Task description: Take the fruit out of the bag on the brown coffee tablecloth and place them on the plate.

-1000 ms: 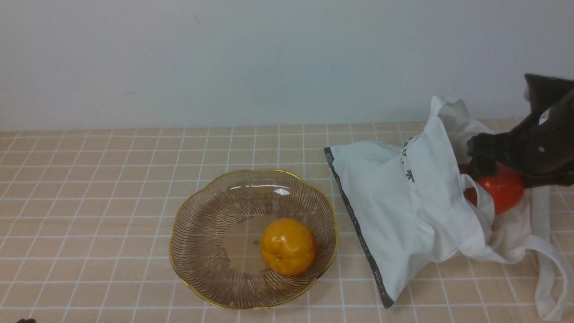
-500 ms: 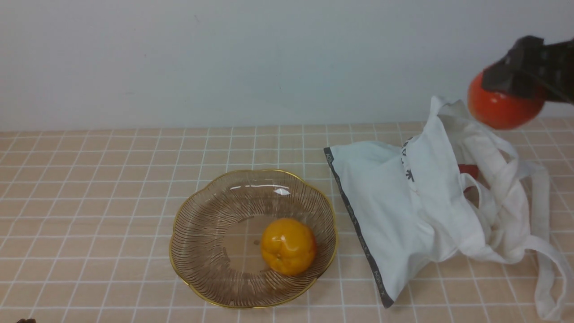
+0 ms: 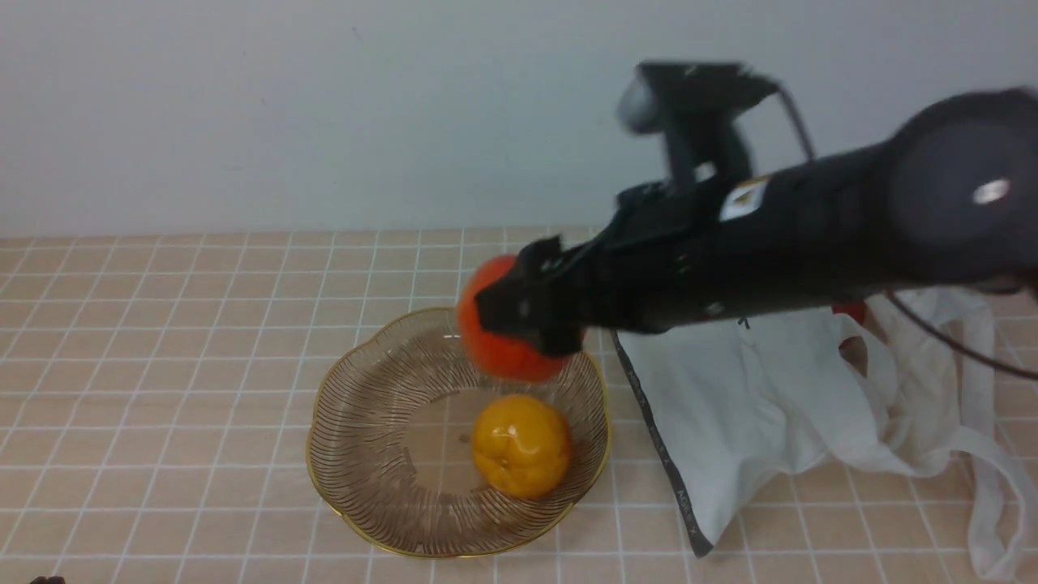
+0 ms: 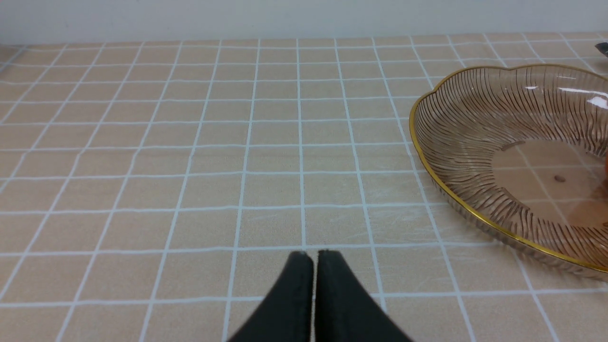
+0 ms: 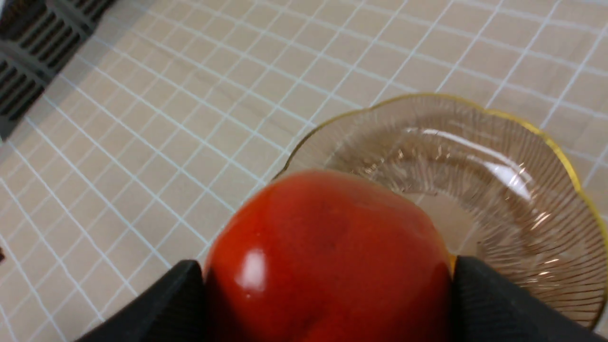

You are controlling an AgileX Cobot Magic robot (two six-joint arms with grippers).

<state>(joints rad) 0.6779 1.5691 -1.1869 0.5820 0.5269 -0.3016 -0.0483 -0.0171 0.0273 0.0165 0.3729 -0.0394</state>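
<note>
I seem to work at a staged test bench: a plain white wall (image 3: pixel 324 105) fills the upper frame, and the brown coffee tablecloth (image 3: pixel 162 365) covers everything below it.

No wording can be read anywhere. The dark grey edge band (image 3: pixel 649 430) of the bag (image 3: pixel 754 389) carries small pale printed characters, too small to make out. A pale sticker (image 3: pixel 743 197) on the right arm (image 3: pixel 851 219) is blurred.

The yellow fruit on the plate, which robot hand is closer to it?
Right. The right gripper, holding the red fruit, hovers just above the yellow fruit. The left gripper sits shut over the cloth, beside the plate, farther off.
</note>
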